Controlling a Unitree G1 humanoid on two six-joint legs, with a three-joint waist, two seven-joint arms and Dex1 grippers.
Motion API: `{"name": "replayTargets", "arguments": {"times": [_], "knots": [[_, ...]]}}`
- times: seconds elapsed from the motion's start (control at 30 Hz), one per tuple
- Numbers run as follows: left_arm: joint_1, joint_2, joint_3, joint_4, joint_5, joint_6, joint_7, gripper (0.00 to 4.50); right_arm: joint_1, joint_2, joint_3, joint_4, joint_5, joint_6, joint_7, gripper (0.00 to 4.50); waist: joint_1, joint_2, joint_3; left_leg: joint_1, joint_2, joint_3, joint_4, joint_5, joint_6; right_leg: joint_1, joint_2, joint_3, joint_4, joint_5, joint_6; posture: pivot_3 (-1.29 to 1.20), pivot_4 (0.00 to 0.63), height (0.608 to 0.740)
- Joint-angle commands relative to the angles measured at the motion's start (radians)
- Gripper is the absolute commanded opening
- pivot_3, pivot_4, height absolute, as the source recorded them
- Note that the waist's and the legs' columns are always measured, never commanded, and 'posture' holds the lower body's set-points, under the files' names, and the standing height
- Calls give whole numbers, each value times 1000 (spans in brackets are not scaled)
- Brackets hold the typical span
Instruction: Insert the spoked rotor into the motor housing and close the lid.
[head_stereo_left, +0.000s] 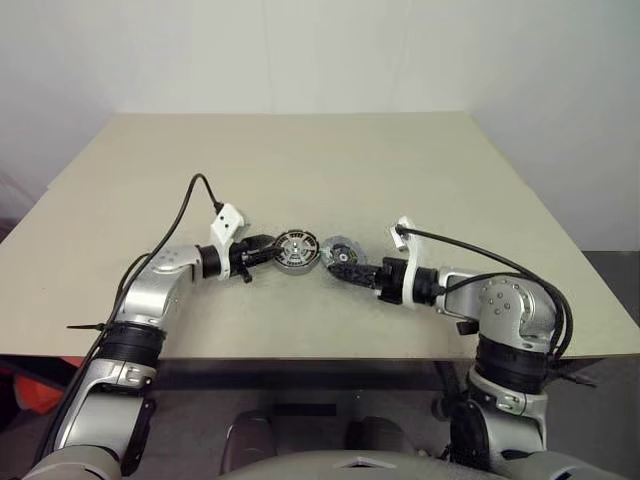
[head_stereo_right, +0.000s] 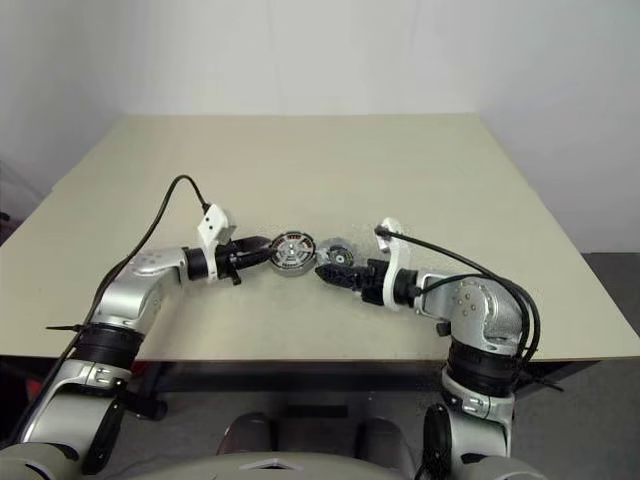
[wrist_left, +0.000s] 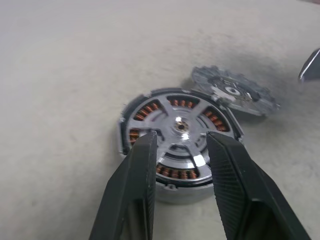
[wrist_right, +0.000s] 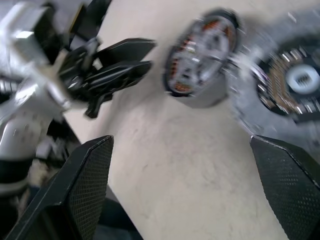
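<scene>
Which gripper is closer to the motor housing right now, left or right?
Left. The left gripper has its fingers right at the motor housing, while the right gripper sits farther off on its other side, beside the lid.

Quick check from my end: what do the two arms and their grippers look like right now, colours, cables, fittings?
Both arms are silver-grey metal with black banded joints. Each wrist carries a white bracket with a black cable looping back along the arm. The left gripper and right gripper each have two black fingers with finely ribbed inner pads.
</scene>
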Motion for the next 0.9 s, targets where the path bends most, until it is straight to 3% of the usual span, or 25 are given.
{"name": "replayTargets", "arguments": {"times": [0.03,0.43,0.67,0.9], "knots": [[-21,6,13,-16,3,-25,2,1657,-28,27,-72,71,34,5,-75,4481,0,0,0,0,0,0,0,0,0,0,0,0,0,0,0,0,0,740],[26,26,26,-80,-10,0,10,1657,-98,65,-182,238,34,-55,-200,4481,-1,0,0,0,0,0,-2,2,-4,1,0,0,0,-4,6,0,0,740],[34,14,20,-96,-11,9,22,1657,-184,1,-193,402,36,-253,-224,4481,-1,0,0,3,0,0,-2,5,-9,1,-1,0,0,-4,6,0,0,740],[25,14,20,-82,-5,4,25,1657,-245,-21,-180,378,113,-258,-220,4481,-2,0,0,0,0,0,-3,6,-10,1,0,0,1,-1,3,0,0,740]]}}
